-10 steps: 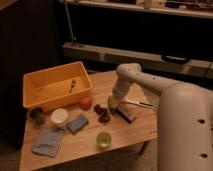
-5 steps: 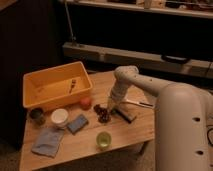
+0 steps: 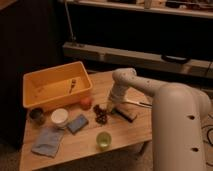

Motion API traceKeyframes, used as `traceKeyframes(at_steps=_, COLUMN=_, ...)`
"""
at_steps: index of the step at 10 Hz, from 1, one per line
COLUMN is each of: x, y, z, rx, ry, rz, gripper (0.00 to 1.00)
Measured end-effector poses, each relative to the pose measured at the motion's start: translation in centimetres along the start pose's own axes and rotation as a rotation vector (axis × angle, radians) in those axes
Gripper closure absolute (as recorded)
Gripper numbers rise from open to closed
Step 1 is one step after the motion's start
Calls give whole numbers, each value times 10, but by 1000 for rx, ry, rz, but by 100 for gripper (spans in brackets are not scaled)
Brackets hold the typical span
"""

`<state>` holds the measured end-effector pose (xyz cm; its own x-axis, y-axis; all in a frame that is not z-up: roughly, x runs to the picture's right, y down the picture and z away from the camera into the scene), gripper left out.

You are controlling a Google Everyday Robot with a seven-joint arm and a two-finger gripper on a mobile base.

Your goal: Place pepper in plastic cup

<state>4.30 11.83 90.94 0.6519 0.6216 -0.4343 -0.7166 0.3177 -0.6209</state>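
Dim lab: wooden table (image 3: pixel 127 134), equipment shelves (image 3: pixel 130 54)

Blurring into shadow: claw (image 3: pixel 110 107), low over the tabletop (image 3: pixel 125 134) just beside the grapes (image 3: pixel 101 116). Running off the right and bottom edges: robot body (image 3: pixel 180 127), hiding the tabletop's right end. Showing too small to name: slim thing (image 3: pixel 72 86) in the bin (image 3: pixel 50 99). Sitting too dark to tell: flat thing (image 3: pixel 126 114) beside the claw.

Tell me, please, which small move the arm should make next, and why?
Probably a short move further down, so that the open jaws can close on the pepper. The gripper sits low at the table, just beside the grape cluster; the pepper itself is not visible there. The plastic cup stands apart, nearer the front edge.
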Motion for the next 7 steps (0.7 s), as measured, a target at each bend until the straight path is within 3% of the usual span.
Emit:
traceKeyframes(at_steps=2, x=0, y=0, z=-1, rx=6, ry=-5, rz=5, gripper=62)
traceKeyframes(at_steps=5, x=0, y=4, z=-18, rx=22, ry=-27, rz=1, gripper=92)
traceKeyframes(at_steps=7, x=-2, y=10, z=-38, rx=39, ry=-56, rz=-8, gripper=95)
